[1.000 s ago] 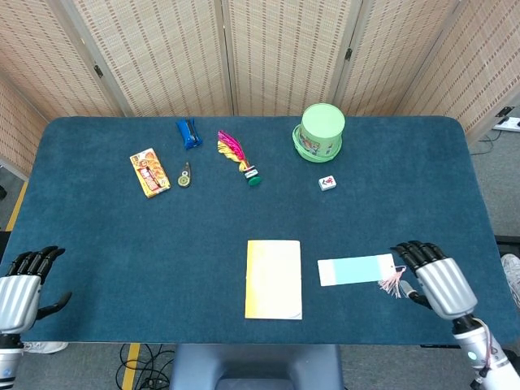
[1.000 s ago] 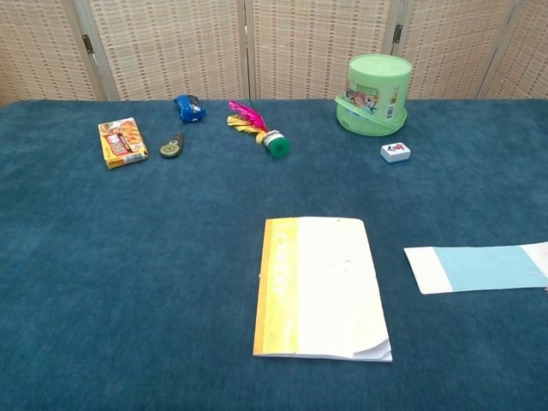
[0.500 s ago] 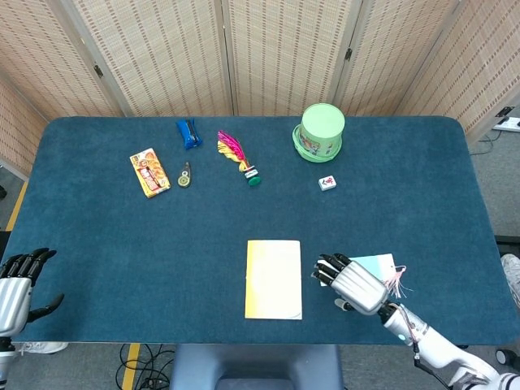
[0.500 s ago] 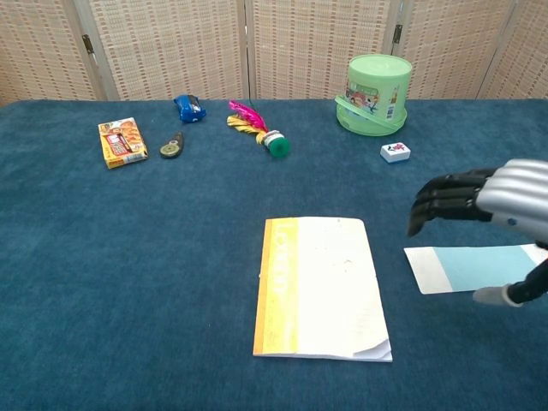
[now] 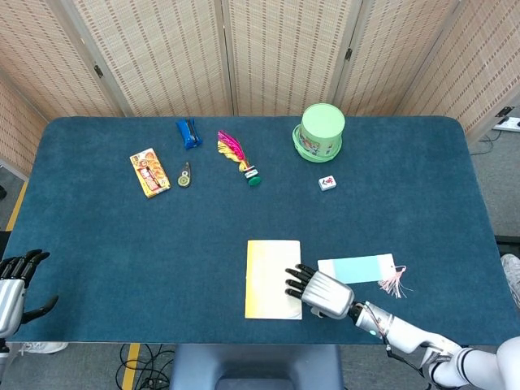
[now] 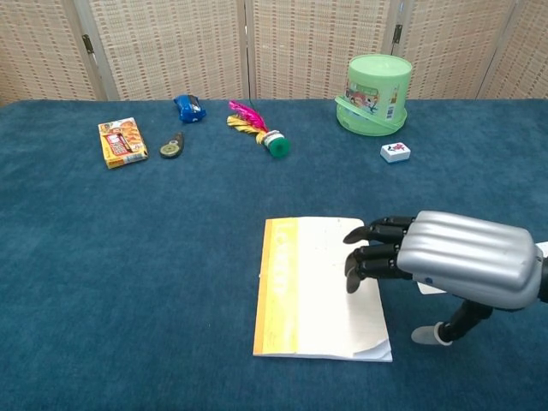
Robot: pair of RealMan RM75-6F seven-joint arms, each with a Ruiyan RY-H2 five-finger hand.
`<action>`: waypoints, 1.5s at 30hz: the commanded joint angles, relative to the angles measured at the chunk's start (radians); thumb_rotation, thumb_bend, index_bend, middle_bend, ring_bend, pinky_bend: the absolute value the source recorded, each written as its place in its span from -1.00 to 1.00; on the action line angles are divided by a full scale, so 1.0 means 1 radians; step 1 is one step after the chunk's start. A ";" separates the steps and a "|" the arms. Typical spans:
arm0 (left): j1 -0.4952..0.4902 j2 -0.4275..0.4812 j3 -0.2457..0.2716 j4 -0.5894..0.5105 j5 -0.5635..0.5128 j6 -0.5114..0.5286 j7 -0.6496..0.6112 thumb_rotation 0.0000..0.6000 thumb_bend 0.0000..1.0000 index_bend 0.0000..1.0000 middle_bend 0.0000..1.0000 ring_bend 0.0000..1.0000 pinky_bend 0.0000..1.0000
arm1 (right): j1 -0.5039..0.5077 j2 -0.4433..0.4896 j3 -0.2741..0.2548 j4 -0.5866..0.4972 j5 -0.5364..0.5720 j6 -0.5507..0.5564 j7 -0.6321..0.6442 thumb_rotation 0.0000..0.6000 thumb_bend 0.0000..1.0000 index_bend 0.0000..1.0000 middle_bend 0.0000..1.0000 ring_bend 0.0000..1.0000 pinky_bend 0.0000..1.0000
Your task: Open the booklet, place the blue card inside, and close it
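Observation:
The booklet (image 5: 271,274) (image 6: 312,285) lies closed near the table's front edge, white with a yellow strip along its left side. Right of it lies the blue card (image 5: 357,268) with a pink tassel; in the chest view my right hand hides most of it. My right hand (image 5: 319,292) (image 6: 454,259) hovers over the booklet's right edge, palm down, fingers apart and holding nothing. My left hand (image 5: 12,286) hangs off the table's front left corner, open and empty.
Along the back of the table stand a green tub (image 5: 321,130), a small white tile (image 5: 327,184), a pink and yellow feather shuttlecock (image 5: 237,156), a blue packet (image 5: 188,132), a small green tool (image 5: 185,175) and an orange snack box (image 5: 149,171).
My right hand has swept left from beyond the card's right end, across the card, to the booklet's right edge. My left hand has shifted slightly left.

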 commanded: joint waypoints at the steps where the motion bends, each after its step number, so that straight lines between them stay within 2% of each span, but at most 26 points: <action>1: 0.001 0.000 0.000 0.002 -0.002 -0.001 -0.002 1.00 -0.56 -0.57 -0.62 -0.56 -0.60 | 0.013 -0.012 -0.004 0.017 -0.003 0.001 0.006 1.00 -0.79 -0.37 -0.48 -0.80 -0.63; 7: 0.005 0.002 -0.001 0.010 -0.011 -0.004 -0.012 1.00 -0.56 -0.57 -0.62 -0.56 -0.60 | 0.059 -0.051 -0.011 0.071 0.004 -0.014 0.025 1.00 -0.79 -0.36 -0.48 -0.80 -0.63; 14: 0.006 0.001 -0.004 0.013 -0.016 -0.007 -0.014 1.00 -0.56 -0.56 -0.63 -0.57 -0.61 | 0.086 -0.065 -0.024 0.087 0.019 -0.022 0.023 1.00 -0.78 -0.36 -0.48 -0.80 -0.63; 34: 0.009 0.004 -0.007 0.007 -0.016 -0.003 -0.010 1.00 -0.56 -0.55 -0.65 -0.60 -0.61 | 0.144 -0.101 -0.053 0.110 0.052 -0.049 0.012 1.00 -0.54 -0.34 -0.48 -0.80 -0.63; 45: 0.014 0.007 -0.007 0.004 -0.016 0.002 -0.016 1.00 -0.56 -0.55 -0.67 -0.61 -0.61 | 0.167 -0.127 -0.064 0.139 0.058 -0.041 0.013 1.00 -0.38 -0.18 -0.47 -0.80 -0.63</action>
